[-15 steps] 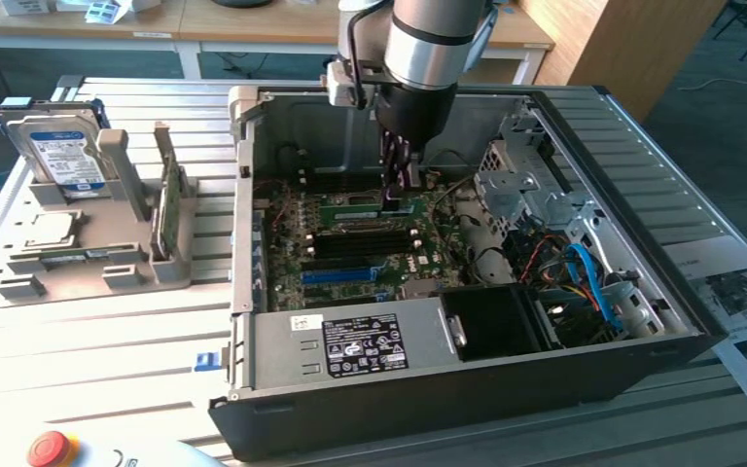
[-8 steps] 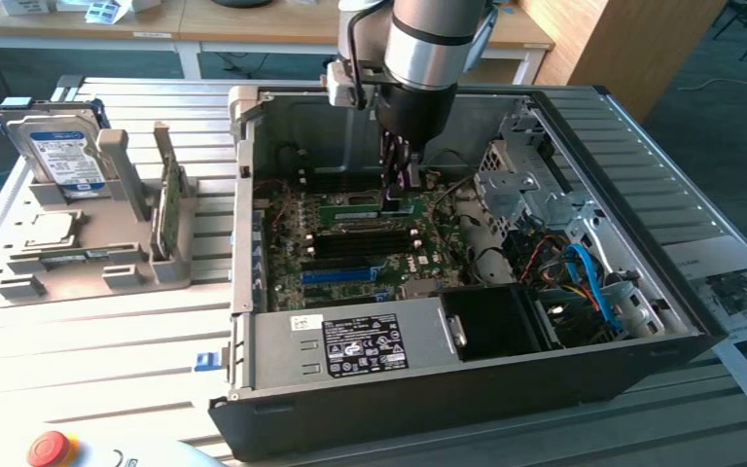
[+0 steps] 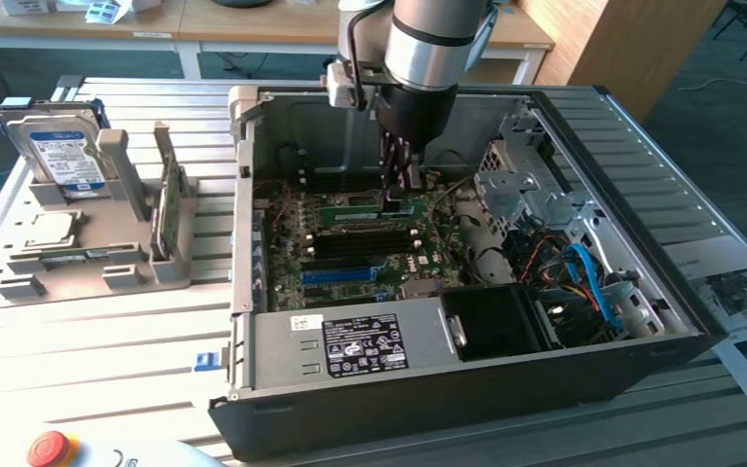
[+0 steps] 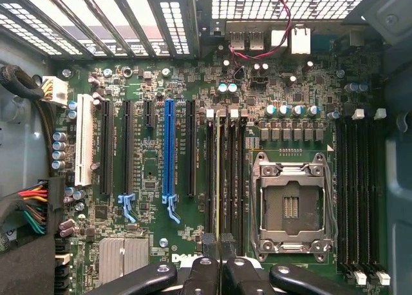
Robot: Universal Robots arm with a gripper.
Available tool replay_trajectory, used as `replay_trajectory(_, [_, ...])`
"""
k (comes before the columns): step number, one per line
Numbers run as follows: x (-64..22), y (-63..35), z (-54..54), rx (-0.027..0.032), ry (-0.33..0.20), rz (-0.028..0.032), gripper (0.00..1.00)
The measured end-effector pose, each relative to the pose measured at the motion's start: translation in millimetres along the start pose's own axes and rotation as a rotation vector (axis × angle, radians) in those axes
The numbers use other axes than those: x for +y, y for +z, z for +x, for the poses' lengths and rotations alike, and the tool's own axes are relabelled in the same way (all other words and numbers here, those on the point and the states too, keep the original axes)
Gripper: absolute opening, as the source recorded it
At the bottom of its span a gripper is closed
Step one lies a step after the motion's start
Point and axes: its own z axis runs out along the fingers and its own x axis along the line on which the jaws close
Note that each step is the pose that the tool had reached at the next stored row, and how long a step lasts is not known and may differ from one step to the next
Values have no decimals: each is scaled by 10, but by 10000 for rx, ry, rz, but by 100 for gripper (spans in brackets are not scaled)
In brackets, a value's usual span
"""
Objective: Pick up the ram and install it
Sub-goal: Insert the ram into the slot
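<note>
My gripper (image 3: 396,197) reaches down inside the open computer case (image 3: 633,370), just over the motherboard (image 3: 347,258). It is shut on the ram (image 3: 354,204), a thin green stick lying along the board. In the wrist view the ram (image 4: 217,179) appears edge-on as a narrow pale line. It runs out from between the black fingertips (image 4: 210,243) of the gripper (image 4: 219,248). It sits among the black memory slots (image 4: 232,179) beside the silver CPU socket (image 4: 293,205). Whether it touches a slot I cannot tell.
A grey holder (image 3: 88,263) at the exterior view's left carries a blue-labelled hard drive (image 3: 59,151), an upright green card (image 3: 170,209) and a square chip (image 3: 50,230). The power supply (image 3: 347,345), cables (image 3: 587,282) and drive cage (image 3: 523,185) crowd the case.
</note>
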Motion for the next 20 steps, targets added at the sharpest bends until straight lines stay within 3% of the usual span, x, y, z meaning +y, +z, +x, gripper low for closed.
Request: replay_trajectory(20, [2, 209, -6, 4, 0, 0, 12])
